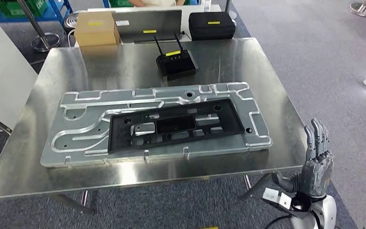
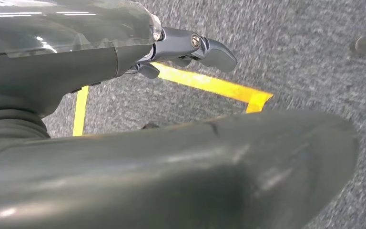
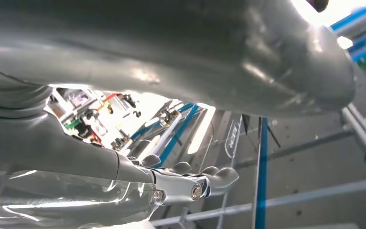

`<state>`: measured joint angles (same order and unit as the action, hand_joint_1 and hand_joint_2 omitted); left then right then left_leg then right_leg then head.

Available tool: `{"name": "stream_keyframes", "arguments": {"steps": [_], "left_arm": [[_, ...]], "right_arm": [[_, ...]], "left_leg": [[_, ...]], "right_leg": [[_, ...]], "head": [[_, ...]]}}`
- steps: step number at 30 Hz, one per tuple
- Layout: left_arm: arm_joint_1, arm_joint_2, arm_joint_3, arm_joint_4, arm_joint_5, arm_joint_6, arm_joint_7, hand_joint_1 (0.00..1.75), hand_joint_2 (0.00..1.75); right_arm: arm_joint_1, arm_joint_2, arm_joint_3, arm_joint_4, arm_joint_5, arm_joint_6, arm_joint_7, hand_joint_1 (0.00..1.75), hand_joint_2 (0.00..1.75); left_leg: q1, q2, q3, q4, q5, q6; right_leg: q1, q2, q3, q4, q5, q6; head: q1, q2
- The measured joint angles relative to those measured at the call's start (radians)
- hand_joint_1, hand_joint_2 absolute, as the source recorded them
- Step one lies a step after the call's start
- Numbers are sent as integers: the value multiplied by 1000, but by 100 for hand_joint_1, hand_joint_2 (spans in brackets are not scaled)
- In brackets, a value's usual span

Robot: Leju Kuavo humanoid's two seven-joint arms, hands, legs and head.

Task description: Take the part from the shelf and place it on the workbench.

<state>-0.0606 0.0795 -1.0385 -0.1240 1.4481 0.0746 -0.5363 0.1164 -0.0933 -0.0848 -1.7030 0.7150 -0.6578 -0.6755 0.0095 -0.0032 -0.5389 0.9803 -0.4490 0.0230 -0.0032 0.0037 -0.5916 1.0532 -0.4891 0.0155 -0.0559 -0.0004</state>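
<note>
Right hand (image 1: 317, 162) at five o'clock, fingers spread, empty; left hand (image 2: 190, 47) over carpet, grip unclear; part (image 1: 176, 125) flat on workbench (image 1: 276, 95).

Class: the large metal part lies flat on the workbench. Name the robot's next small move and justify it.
Probably lower the right hand clear: the part already rests flat on the workbench, and that hand is raised, holding nothing.

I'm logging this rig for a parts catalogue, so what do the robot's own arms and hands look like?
The right robot hand is dark grey with segmented, metallic-looking fingers on a glossy white forearm; a small white tag and a black cable sit at the wrist. In the left wrist view, the left robot hand shows a thick grey thumb, darker fingers with a silver screw, and a clear glossy cover behind them.
</note>
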Motion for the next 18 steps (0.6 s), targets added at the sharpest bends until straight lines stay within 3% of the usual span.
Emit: {"name": "stream_keyframes", "arguments": {"steps": [3, 4, 5, 6, 9, 10, 13, 15, 18], "left_arm": [[0, -2, 0, 0, 0, -1, 2, 0, 0], [0, -2, 0, 0, 0, -1, 4, 0, 0], [1, -3, 0, 0, 0, -1, 5, 0, 0], [1, -4, 0, 0, 0, -1, 6, 0, 0], [0, -7, 0, 0, 0, -1, 7, 0, 0], [0, -8, 0, 0, 0, 0, 8, 0, 0], [0, -10, 0, 0, 0, 2, 9, 0, 0], [1, -11, 0, 1, 0, 2, 9, 0, 0], [1, -12, 0, 1, 0, -2, 8, 0, 0]], "right_arm": [[18, 5, -28, 8, 4, 24, 1, 0, 0], [22, 7, -36, 15, 5, 28, 2, 0, 0], [25, 10, -43, 23, 5, 30, 1, 0, 0], [27, 12, -50, 30, 5, 31, 1, 0, 0], [27, 16, -65, 45, 3, 38, 0, 0, 0], [27, 18, -69, 52, 1, 45, 1, 0, 0], [22, 24, -88, 99, -24, 71, -1, 0, 0], [16, 30, -104, 151, -54, 95, -3, 0, 0], [12, 39, -135, 252, -78, 117, -3, 0, 0]], "left_leg": [[-1, 3, -9, 1, 8, 6], [-1, 3, -14, 4, 10, 6], [-2, 3, -18, 7, 10, 5], [-1, 3, -21, 11, 11, 5], [-5, 1, -30, 22, 12, -5], [-6, 0, -32, 24, 14, -11], [-5, -1, -39, 26, 21, -31], [-4, -1, -58, 64, -20, -41], [-1, -1, -115, 243, -150, -49]], "right_leg": [[-5, 0, -83, 194, -108, 9], [-7, 0, -98, 233, -120, 11], [-9, -1, -93, 233, -111, 13], [-11, -1, -66, 188, -85, 13], [-10, -1, 44, -11, -5, 5], [-7, 0, 56, -39, 4, 1], [-5, -1, 46, -48, 19, -17], [-9, -4, 32, -54, 37, -33], [-8, -7, -1, -55, 62, -42]], "head": [[0, 0], [0, 0], [0, 0], [0, 0], [0, 0], [0, 0], [0, 0], [0, 0], [0, 0]]}}
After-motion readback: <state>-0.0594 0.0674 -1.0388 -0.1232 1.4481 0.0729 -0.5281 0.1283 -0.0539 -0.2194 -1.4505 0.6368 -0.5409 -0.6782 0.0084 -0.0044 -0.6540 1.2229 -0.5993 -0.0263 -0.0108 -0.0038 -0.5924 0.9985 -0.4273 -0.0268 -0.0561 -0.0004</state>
